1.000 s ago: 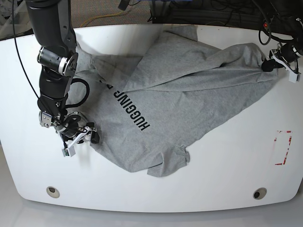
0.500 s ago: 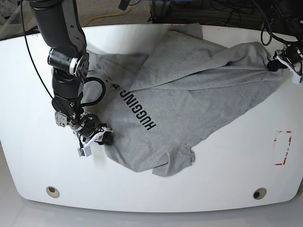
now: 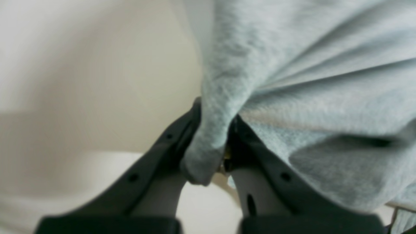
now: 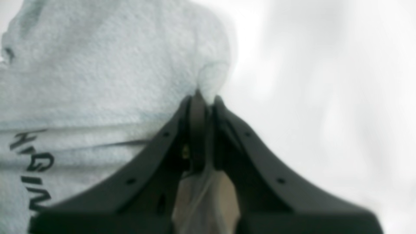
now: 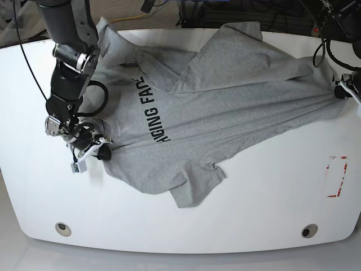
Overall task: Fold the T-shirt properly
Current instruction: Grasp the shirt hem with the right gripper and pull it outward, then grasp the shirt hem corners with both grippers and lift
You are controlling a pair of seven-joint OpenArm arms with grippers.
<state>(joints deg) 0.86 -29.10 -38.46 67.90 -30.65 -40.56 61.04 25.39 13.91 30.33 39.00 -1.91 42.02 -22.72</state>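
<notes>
Grey knit fabric is pinched in both sets of fingers. In the left wrist view we see the left fingers (image 3: 213, 139) clamped on a bunched fold of the T-shirt (image 3: 308, 97); in the base view this grip sits at the counter's (image 5: 254, 220) edge on the left arm's side, where tension creases converge on it. In the right wrist view the right fingers (image 4: 203, 97) are closed together on a small tuck of the T-shirt edge, with part of the black lettering (image 4: 32, 169) visible nearby. In the base view we locate this grip near the opposite edge. Between the two grips the T-shirt lies spread across the far half of the counter, one sleeve pointing toward the near edge.
</notes>
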